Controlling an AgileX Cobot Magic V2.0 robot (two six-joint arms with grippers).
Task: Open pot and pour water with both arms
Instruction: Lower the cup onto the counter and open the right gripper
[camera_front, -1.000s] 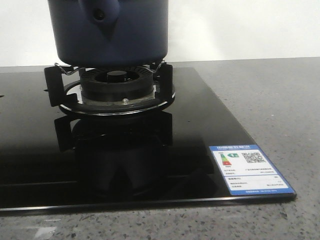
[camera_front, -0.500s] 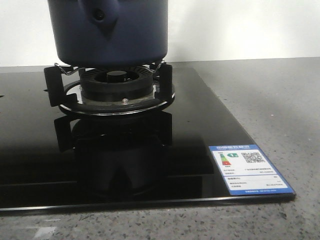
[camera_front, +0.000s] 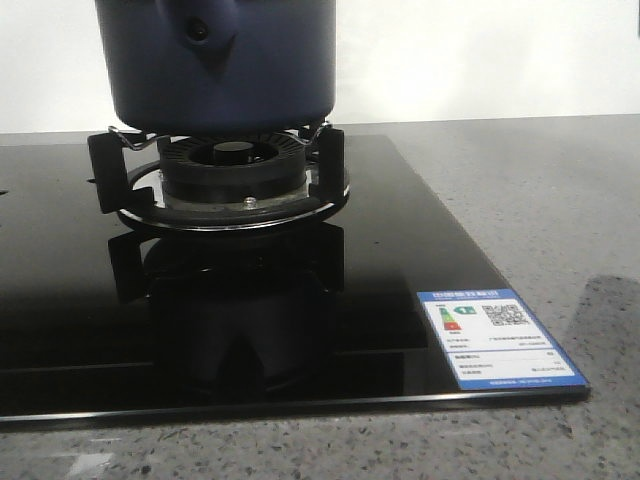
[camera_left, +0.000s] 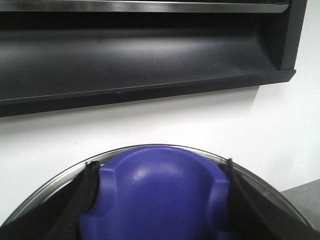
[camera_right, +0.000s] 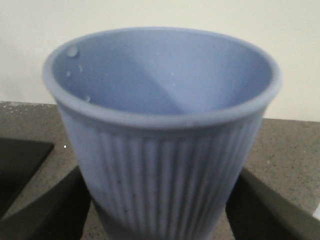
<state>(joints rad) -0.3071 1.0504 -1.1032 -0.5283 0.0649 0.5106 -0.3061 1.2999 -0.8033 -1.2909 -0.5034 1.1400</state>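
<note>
The dark navy-blue pot (camera_front: 220, 70) stands on the burner's supports (camera_front: 235, 165) in the front view; its top is cut off by the frame. Neither gripper shows there. In the left wrist view my left gripper (camera_left: 157, 205) is shut on the blue knob (camera_left: 160, 190) of a glass lid, whose metal rim (camera_left: 45, 187) curves around it; a black finger (camera_left: 85, 195) sits on each side. In the right wrist view my right gripper (camera_right: 160, 215) is shut on a light-blue ribbed cup (camera_right: 165, 125), held upright over the grey counter, with droplets inside.
The black glass hob (camera_front: 380, 260) carries a blue-and-white label (camera_front: 497, 337) at its front right corner. Grey speckled counter (camera_front: 560, 200) lies to the right. A dark range hood (camera_left: 140, 55) hangs on the white wall behind the lid.
The pot and burner have not moved. A faint shadow has come over the counter at the right of the front view.
</note>
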